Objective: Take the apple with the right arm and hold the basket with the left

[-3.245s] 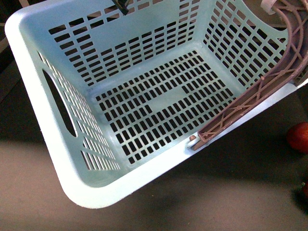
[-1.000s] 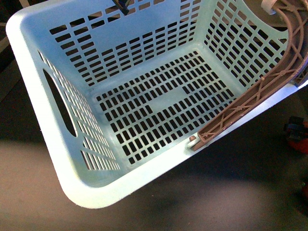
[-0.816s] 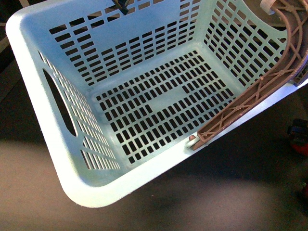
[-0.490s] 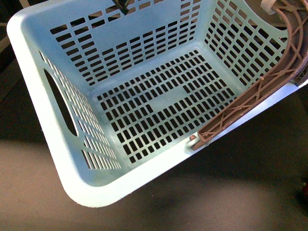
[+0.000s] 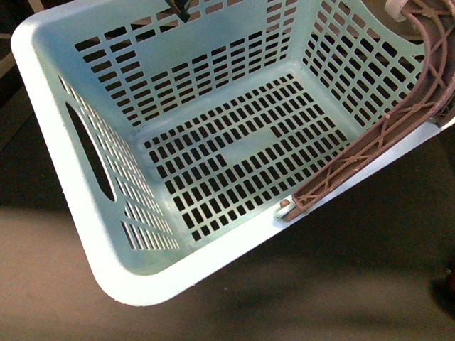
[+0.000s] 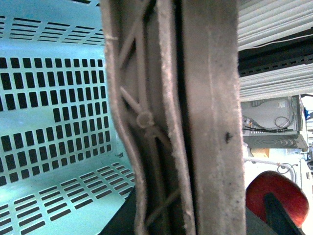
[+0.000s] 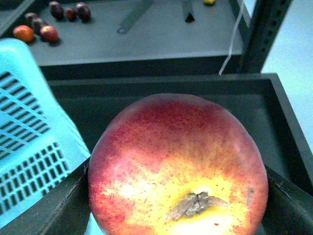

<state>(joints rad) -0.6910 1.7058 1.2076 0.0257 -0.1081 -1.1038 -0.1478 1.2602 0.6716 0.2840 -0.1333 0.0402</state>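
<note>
Right wrist view shows the right fingers [image 7: 49, 215] clenched on the glossy red-yellow round apple [image 7: 178, 166]. The front view misses it, showing the pale mint slotted plastic basket [image 5: 57, 128]. Left fingers: cannot tell.

The right gripper [image 7: 178, 210] has two broad fingers [image 7: 44, 210], matte black to dark charcoal and plain-faced. Each has a slanted upper edge that catches a thin grey line of light. In the left wrist view, one of these fingers shows as a narrow dark bar with a faint greenish-grey sheen along its length.
</note>
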